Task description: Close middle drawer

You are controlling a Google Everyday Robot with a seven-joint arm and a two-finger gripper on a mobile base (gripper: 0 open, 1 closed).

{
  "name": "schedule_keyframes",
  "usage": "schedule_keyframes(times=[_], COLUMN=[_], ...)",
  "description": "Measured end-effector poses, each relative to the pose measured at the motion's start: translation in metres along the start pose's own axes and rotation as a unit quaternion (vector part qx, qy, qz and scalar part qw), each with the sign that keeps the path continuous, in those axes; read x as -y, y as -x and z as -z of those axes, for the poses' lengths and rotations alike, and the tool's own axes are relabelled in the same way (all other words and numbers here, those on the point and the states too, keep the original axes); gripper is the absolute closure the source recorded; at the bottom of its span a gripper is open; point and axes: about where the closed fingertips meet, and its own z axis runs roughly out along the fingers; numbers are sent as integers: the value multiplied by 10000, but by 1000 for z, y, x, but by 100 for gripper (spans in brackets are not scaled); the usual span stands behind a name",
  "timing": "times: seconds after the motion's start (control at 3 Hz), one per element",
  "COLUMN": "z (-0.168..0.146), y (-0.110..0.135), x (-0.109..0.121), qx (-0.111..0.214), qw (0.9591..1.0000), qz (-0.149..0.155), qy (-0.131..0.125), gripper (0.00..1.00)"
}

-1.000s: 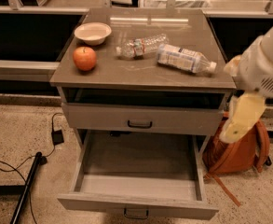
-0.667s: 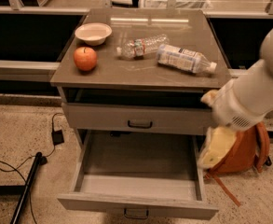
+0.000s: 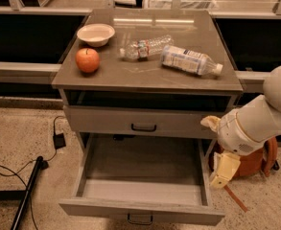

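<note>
While the wide grey middle drawer (image 3: 106, 209) stands pulled out, the cream gripper (image 3: 224, 170) hangs beside its right wall, probably to reach its front; it is open and empty.

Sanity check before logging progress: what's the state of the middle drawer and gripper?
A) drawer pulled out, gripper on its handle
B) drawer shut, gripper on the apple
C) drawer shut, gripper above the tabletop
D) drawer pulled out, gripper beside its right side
D: the middle drawer is pulled far out with its inside showing, and the gripper hangs by the drawer's right side wall, away from the handle.
</note>
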Motion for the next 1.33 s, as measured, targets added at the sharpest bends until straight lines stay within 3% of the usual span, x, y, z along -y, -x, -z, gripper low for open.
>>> schedule_keyframes(times=[0.33, 0.67, 1.0, 1.33], z=[-38, -115, -149, -151], y=[-3, -8, -19, -19], x=[-12, -52, -73, -73], qx=[80, 448, 749, 758], qw=[9998, 9973, 9936, 9930], qz=[3, 344, 690, 763], qy=[202, 464, 485, 482], gripper=[0, 0, 0, 0])
